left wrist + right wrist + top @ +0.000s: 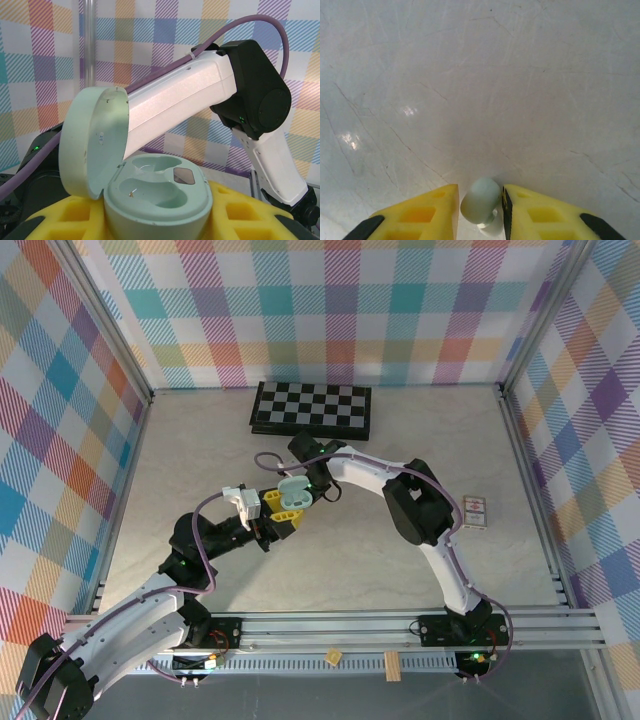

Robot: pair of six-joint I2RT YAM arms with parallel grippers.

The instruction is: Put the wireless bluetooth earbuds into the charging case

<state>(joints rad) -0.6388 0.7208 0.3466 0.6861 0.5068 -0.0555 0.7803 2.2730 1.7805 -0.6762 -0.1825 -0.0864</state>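
Pale worktop [470, 75] below: my right hand [480, 196] is closing on one earbud [481, 200] at its round head, probably light and slippery. At its nine o'clock, my left hand [278, 512] clamps the open case [155, 197].

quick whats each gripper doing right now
left gripper: shut on the open pale green charging case.
right gripper: closing on a pale green earbud.

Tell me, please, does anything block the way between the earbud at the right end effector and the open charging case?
Nothing visible does. The earbud sits between the right end effector's closing fingers; the case has its lid open and both wells look empty.
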